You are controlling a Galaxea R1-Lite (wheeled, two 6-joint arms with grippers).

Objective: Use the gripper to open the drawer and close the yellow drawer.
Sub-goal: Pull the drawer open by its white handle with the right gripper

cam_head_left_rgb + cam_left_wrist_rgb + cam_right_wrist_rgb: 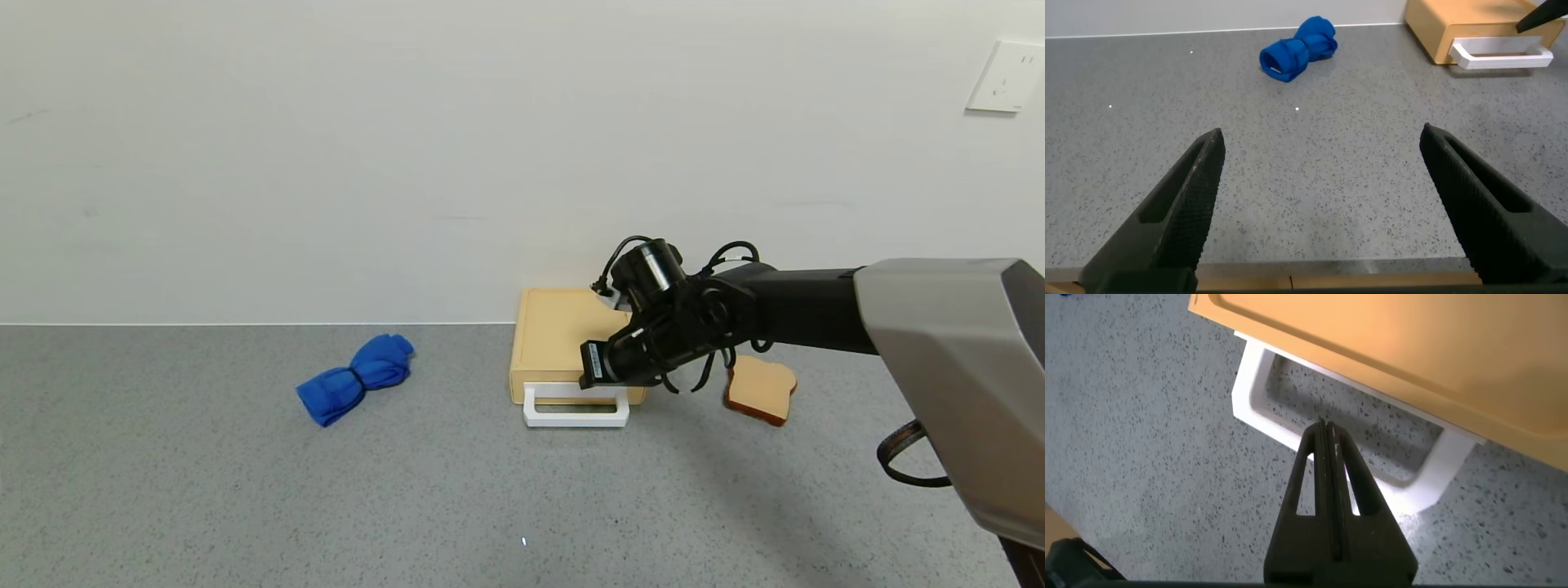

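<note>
Right gripper (pixel 1323 429) jaws closed over handle (pixel 1290 429) | drawer (pixel 555 343) | no legible writing

Grey speckled countertop (pixel 204 490), matte, w/ fine dark and light flecks; runs back to plain off-white wall (pixel 326 147). White wall plate (pixel 1004 76) high on wall, up and to right of tool. Even, diffuse light; soft shadow on surface below tool.

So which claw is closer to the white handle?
The right claw. It hangs just above the handle of the drawer, fingers pressed together. The left claw is open, well above the table, far from it.
</note>
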